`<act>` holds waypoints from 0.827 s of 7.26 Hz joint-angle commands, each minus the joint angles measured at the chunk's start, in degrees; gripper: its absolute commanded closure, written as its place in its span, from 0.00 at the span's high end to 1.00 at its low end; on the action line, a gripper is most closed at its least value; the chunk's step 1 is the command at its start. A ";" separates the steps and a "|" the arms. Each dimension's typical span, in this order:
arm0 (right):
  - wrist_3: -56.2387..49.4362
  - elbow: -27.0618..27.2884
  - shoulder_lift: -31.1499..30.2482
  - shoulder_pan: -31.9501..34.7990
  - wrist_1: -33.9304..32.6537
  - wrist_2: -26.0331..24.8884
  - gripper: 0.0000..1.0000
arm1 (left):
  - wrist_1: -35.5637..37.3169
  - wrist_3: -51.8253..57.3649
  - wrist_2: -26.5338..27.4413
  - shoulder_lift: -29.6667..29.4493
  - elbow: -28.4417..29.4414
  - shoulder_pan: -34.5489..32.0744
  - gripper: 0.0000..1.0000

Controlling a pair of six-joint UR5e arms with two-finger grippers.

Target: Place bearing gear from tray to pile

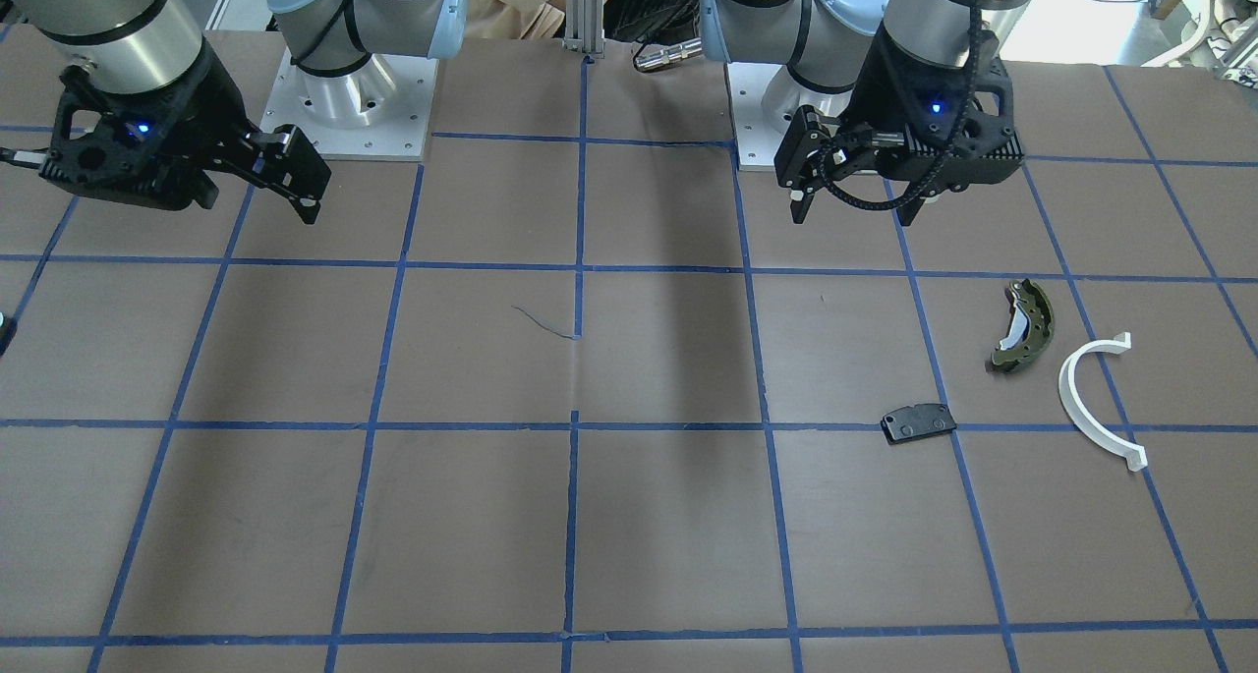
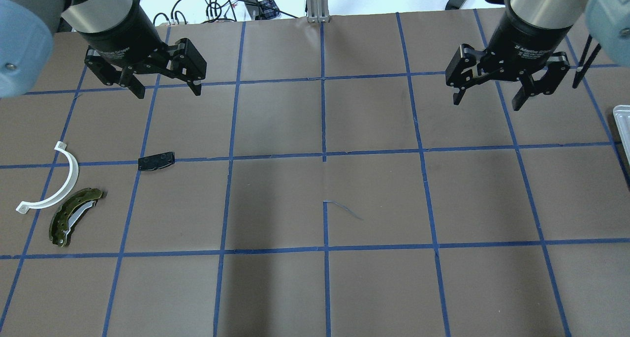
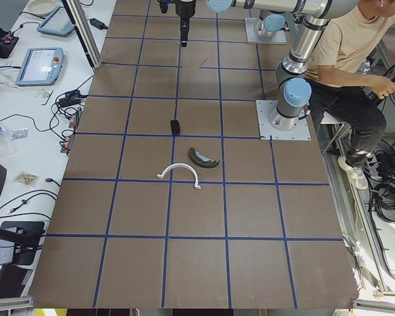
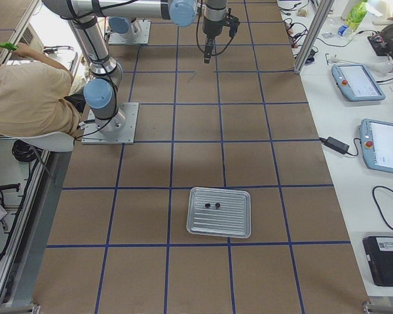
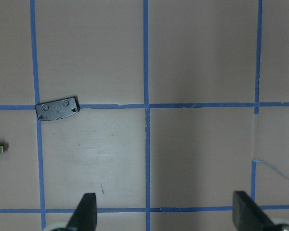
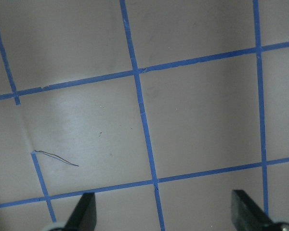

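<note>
Two small dark bearing gears (image 4: 213, 207) lie on a silver tray (image 4: 219, 226), seen in the exterior right view. Only the tray's edge (image 2: 623, 123) shows in the overhead view. The pile is an olive-green brake shoe (image 2: 74, 216), a white half-ring (image 2: 55, 183) and a black pad (image 2: 156, 161); the pad also shows in the left wrist view (image 5: 57, 109). My left gripper (image 2: 169, 93) is open and empty above the table, inward of the pad. My right gripper (image 2: 487, 103) is open and empty, short of the tray.
Blue tape lines (image 2: 323, 155) grid the brown table. The arm bases (image 1: 359, 103) stand at the robot's edge. A seated person (image 3: 355, 59) is beside the robot. Tablets and cables (image 4: 380, 140) lie on the side bench.
</note>
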 commanded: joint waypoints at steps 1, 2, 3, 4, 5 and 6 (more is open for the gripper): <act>-7.59 0.00 0.13 -4.38 -0.05 -0.22 1.00 | 0.00 0.00 0.00 0.00 0.00 0.00 1.00; -13.13 0.09 0.30 -7.53 -0.23 -3.10 1.00 | 0.00 0.00 0.08 0.00 0.00 0.00 1.00; -16.84 0.00 0.30 -11.83 -0.23 -3.82 1.00 | 0.00 0.00 0.08 0.00 0.00 0.00 1.00; -25.49 0.09 0.56 -14.92 -0.76 -3.92 1.00 | 0.00 0.00 0.00 0.00 0.09 0.00 1.00; -31.40 0.09 1.35 -18.52 -0.85 -4.01 1.00 | 0.00 0.00 0.00 0.00 0.00 0.00 1.00; -33.46 0.00 3.27 -22.82 -0.94 -3.49 1.00 | 0.00 0.00 0.00 0.00 0.00 0.00 1.00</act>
